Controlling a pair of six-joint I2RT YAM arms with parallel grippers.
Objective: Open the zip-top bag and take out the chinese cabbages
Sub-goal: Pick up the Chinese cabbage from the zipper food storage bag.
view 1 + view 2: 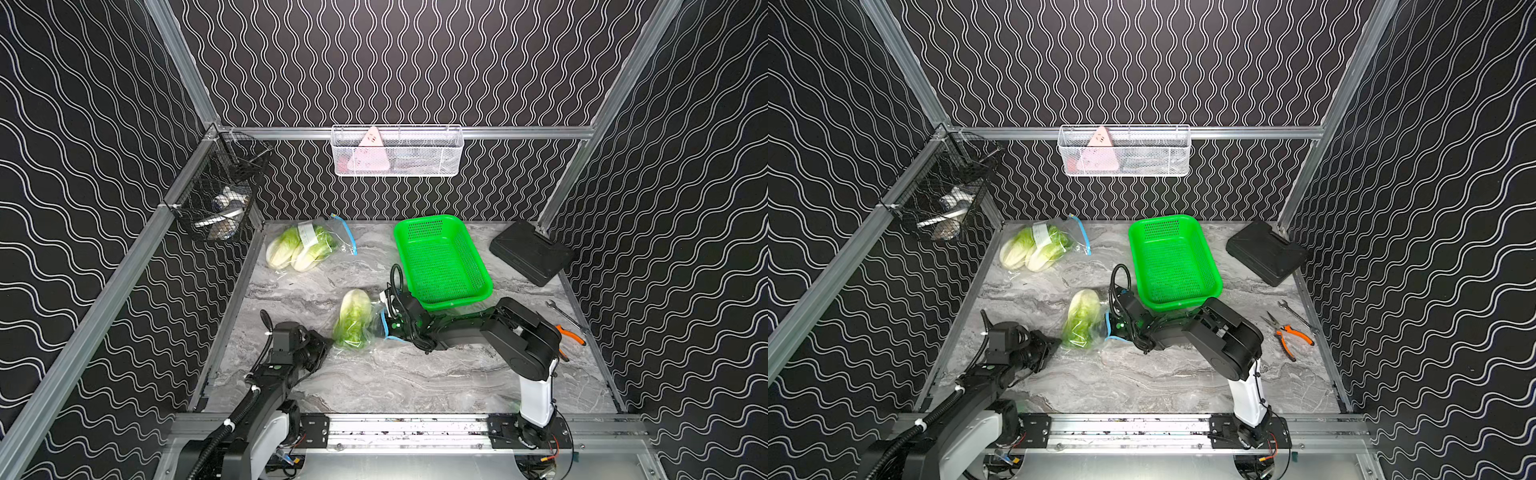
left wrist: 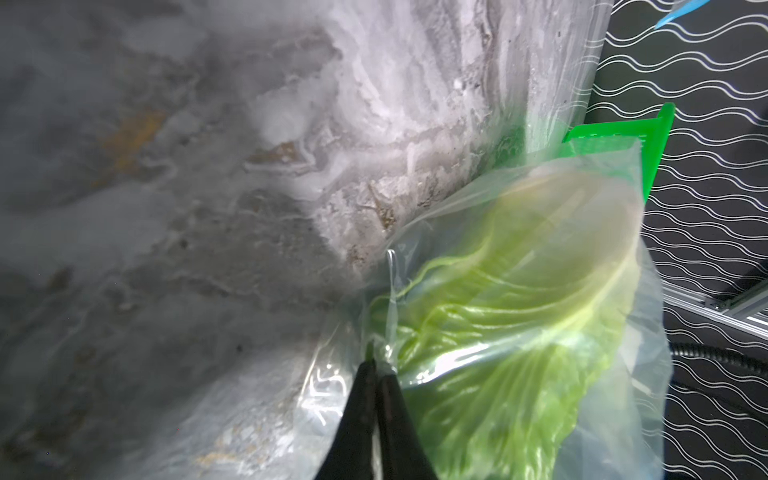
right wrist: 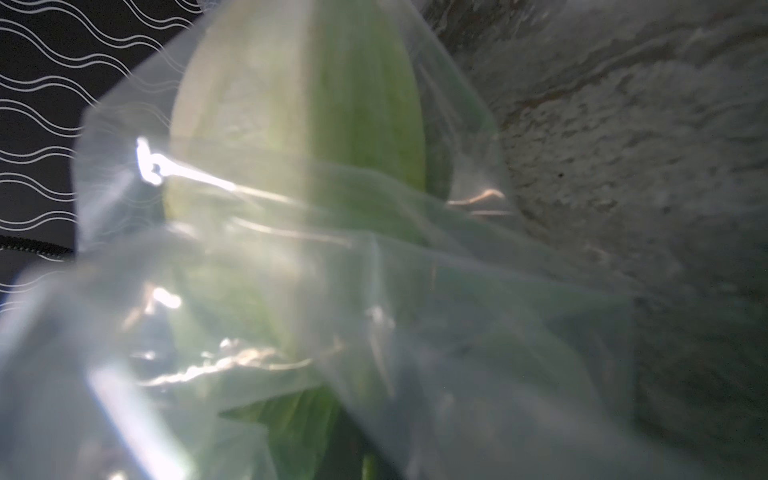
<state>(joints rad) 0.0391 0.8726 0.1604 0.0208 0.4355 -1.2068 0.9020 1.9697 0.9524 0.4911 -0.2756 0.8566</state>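
While I worked beside the green basket (image 1: 444, 266), left gripper (image 2: 376, 365): pinched shut on zip-top bag (image 2: 540, 199).
Right gripper (image 1: 390, 318): reached in past its blue edge.

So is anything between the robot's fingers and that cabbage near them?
Yes, plastic. The cabbage lies inside the clear zip-top bag, and the left fingers pinch only a bag corner beside the leaves.
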